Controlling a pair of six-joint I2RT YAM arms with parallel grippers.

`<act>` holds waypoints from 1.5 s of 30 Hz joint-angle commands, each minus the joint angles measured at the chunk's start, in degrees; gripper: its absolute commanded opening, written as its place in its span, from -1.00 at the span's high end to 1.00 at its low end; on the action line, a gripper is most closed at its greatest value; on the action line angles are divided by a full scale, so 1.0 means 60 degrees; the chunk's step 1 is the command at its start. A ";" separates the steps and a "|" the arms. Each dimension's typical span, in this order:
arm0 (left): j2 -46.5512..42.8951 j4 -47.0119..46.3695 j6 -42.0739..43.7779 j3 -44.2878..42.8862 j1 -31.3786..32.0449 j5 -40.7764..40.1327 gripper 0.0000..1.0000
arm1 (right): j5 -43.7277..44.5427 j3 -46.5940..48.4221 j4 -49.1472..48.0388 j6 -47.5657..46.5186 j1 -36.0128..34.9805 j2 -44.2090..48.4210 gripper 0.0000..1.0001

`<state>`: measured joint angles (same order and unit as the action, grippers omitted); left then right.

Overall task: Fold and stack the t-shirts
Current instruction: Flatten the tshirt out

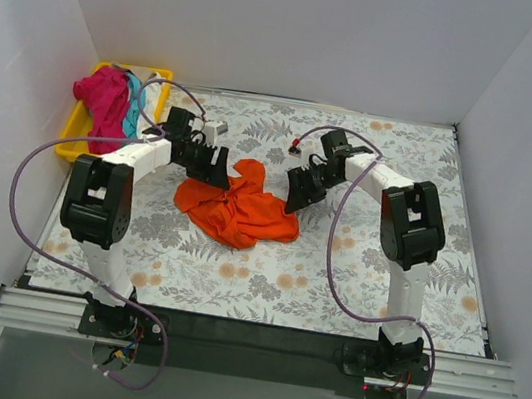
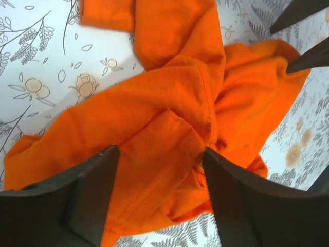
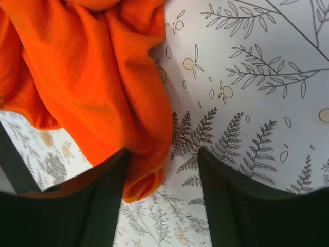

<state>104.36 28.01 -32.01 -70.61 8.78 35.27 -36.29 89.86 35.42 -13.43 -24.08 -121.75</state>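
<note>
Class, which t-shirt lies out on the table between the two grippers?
The orange t-shirt, crumpled between the left gripper and right gripper. The magenta t-shirt and teal t-shirt are heaped in the yellow tray.

**Overhead view:** Bright, even, diffuse light from above. The white walls (image 1: 304,23) carry no glare. Shadows are soft and short beside the orange t-shirt (image 1: 237,210) near the middle of the table (image 1: 372,297). Focus is sharp to every corner, and the table edges read straight.

**Left wrist view:** The shirt's orange is heavily saturated, and its folds show only by gentle shading. The table print is bright at upper left and shaded grey at lower right. The fingers (image 2: 92,206) of the left gripper (image 2: 160,150) are dark, underexposed and soft.

**Right wrist view:** The print is crisp. A grey shadow runs along the shirt's edge. The fingers (image 3: 241,206) of the right gripper (image 3: 162,152) are near black and blurred.
</note>
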 commanded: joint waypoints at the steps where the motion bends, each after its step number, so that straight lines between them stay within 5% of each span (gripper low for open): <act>1: 0.0287 -0.0099 -0.0129 -0.0653 0.0207 -0.0034 -0.10 | -0.0221 0.0009 -0.0058 0.0071 0.0087 -0.0040 0.04; 4: 0.0610 0.0208 -0.0173 -0.1005 0.0237 0.0128 0.27 | -0.0177 -0.0416 -0.0058 -0.0061 0.0189 0.0296 0.42; 7: 0.0567 0.0326 -0.0173 -0.1268 0.0237 0.0172 0.84 | -0.0119 -0.0914 -0.0044 -0.0208 0.0423 0.0765 0.97; 9: 0.0464 0.0371 -0.0246 -0.1502 0.0222 0.0289 1.00 | -0.0205 -0.1250 -0.0015 -0.0310 0.0758 0.1304 0.97; 16: 0.0273 0.0298 -0.0771 -0.2788 0.0061 0.0085 1.00 | 0.0057 -0.3168 0.0175 -0.0982 0.2341 0.3737 0.97; 25: 0.4122 0.0530 -0.1300 -0.7138 -0.0159 -0.1439 1.00 | 0.0805 -0.4885 0.0850 -0.1600 0.2577 0.5527 0.97; 26: 0.4459 0.0619 -0.1301 -0.7868 -0.0173 -0.1700 0.99 | 0.0776 -0.4841 0.0864 -0.1498 0.2563 0.5425 0.97; 27: 0.4898 0.0663 -0.1185 -0.8064 -0.0174 -0.1833 0.74 | 0.0717 -0.4710 0.0893 -0.1453 0.2577 0.5366 0.97; 30: 0.4743 0.0795 -0.0935 -0.8125 -0.0275 -0.1865 -0.28 | 0.0425 -0.4316 0.0923 -0.1205 0.2577 0.5073 0.97; 35: 0.2695 0.0679 -0.1155 -0.6415 -0.0774 0.0258 -0.44 | 0.0278 -0.3992 0.0908 -0.0970 0.2577 0.4736 0.97; 41: -0.0979 -0.0067 -0.1548 -0.1597 -0.0160 0.1958 -0.39 | -0.0074 -0.3699 0.0835 -0.0706 0.2577 0.4502 0.97; 45: -0.2126 -0.1091 -0.2530 0.0675 0.0556 0.2194 -0.38 | -0.0060 -0.3479 0.0835 -0.0589 0.2577 0.4443 0.97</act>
<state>94.08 25.71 -42.87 -73.43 8.99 43.70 -34.87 65.98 40.53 -18.13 -8.69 -94.45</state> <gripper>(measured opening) 0.691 0.021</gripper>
